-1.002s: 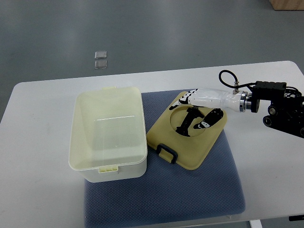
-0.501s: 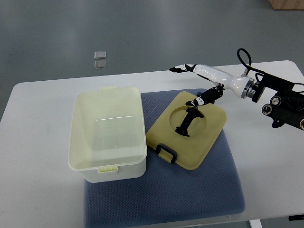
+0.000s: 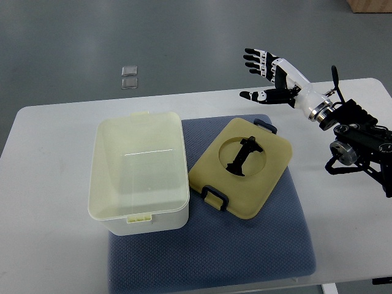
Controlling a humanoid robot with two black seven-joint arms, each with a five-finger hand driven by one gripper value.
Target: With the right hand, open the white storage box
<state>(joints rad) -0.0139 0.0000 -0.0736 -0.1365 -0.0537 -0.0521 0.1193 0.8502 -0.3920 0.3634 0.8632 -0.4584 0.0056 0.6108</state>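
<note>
Right hand (image 3: 274, 76) spread, above-right of lid (image 3: 242, 166).

White right hand (image 3: 274, 79), black-tipped fingers (image 3: 252, 60), black cabled forearm.

The right hand (image 3: 274, 73), which a second ago rests with its fingers on the yellowish lid (image 3: 241, 168) around the round recess, is now lifted clear of it and raised above the far edge of the white table (image 3: 55, 184). Its fingers (image 3: 254, 59), curled and pointing down half a second ago, are now spread wide with the palm turned up, holding nothing. Its forearm now angles up and away.
</note>
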